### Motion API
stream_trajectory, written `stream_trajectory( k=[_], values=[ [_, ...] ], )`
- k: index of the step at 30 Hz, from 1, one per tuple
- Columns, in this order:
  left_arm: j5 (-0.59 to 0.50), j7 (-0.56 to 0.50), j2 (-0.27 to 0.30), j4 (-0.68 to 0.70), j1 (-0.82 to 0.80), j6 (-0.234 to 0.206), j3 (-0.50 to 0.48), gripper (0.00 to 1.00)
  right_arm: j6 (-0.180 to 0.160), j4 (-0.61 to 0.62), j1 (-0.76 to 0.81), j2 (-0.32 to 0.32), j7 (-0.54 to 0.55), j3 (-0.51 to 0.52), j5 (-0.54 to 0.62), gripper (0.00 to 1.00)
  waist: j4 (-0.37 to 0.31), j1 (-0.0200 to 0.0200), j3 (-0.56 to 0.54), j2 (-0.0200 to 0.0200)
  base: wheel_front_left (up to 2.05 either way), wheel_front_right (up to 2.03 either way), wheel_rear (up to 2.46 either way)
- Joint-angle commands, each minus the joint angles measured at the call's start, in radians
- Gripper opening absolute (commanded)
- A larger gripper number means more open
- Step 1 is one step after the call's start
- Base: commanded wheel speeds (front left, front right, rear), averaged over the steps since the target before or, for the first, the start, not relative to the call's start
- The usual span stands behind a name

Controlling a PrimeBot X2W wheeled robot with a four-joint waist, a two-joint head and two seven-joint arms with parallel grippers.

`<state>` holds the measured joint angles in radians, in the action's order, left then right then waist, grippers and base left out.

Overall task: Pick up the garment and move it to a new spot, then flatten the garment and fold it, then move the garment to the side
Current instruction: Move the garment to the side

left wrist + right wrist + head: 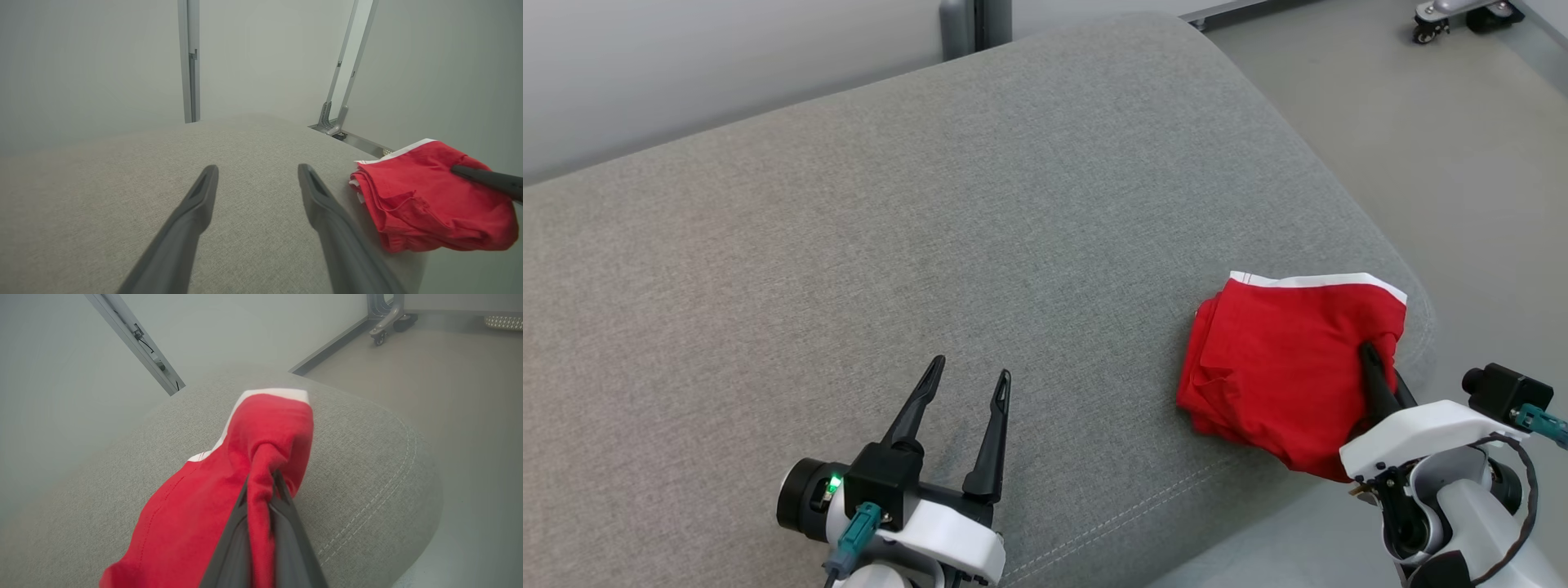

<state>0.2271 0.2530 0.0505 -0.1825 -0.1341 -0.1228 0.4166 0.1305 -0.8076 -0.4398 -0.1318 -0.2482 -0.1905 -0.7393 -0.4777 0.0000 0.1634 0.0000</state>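
Garment [1274, 367] on cushion [931, 245], right end

Grey surface [931, 245] bare ahead of my left tool [972, 367], plenty rm; only obstacle: red garment [1282, 367] nr rt edge.

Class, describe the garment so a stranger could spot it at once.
Start at the wide grey fabric cushion. Near its rounded right corner lies a folded red cloth garment, pinched by the right claw. Its white edge band and bright red set it apart from the grey.
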Motion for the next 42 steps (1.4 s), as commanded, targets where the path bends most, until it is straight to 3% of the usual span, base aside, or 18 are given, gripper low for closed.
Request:
stream_trajectory(
  k=[1,6,11,17,27,33,42],
  values=[
    [-0.010,0.009,0.000,0.019,-0.048,0.008,-0.033,1.00,0.000,0.029,0.005,-0.001,-0.014,-0.012,0.007,0.00,-0.011,0.0000,0.007,0.0000,0.00,0.00,0.00],
    [-0.013,0.009,0.000,0.017,-0.054,0.011,-0.029,1.00,0.000,0.042,0.003,0.011,-0.014,0.000,-0.016,0.00,-0.016,0.0000,0.015,0.0000,0.00,0.00,0.00],
    [-0.013,0.009,0.000,0.032,-0.060,0.014,-0.027,1.00,0.000,0.096,-0.027,0.031,-0.014,0.027,-0.136,0.00,0.001,0.0000,0.032,0.0000,0.00,0.00,0.00],
    [-0.029,0.009,0.000,0.054,-0.080,0.023,-0.031,1.00,0.000,0.164,-0.154,-0.006,-0.014,0.053,-0.197,0.00,0.052,0.0000,0.081,0.0000,0.00,0.00,0.00],
    [-0.083,0.009,0.001,0.066,-0.164,0.058,-0.014,1.00,0.000,0.035,-0.429,-0.039,-0.014,0.221,-0.095,0.00,0.150,0.0000,0.206,0.0000,0.00,0.00,0.00],
    [-0.112,0.008,0.006,0.095,-0.228,0.068,0.002,1.00,0.000,-0.096,-0.659,-0.047,-0.014,0.350,0.036,0.00,0.225,0.0000,0.322,0.0000,0.00,0.00,0.00],
    [-0.131,0.000,0.004,0.116,-0.300,0.071,0.053,1.00,0.000,-0.248,-0.924,-0.088,-0.014,0.572,0.229,0.00,0.403,0.0000,0.434,0.0000,0.00,0.00,0.00]
  ],
)
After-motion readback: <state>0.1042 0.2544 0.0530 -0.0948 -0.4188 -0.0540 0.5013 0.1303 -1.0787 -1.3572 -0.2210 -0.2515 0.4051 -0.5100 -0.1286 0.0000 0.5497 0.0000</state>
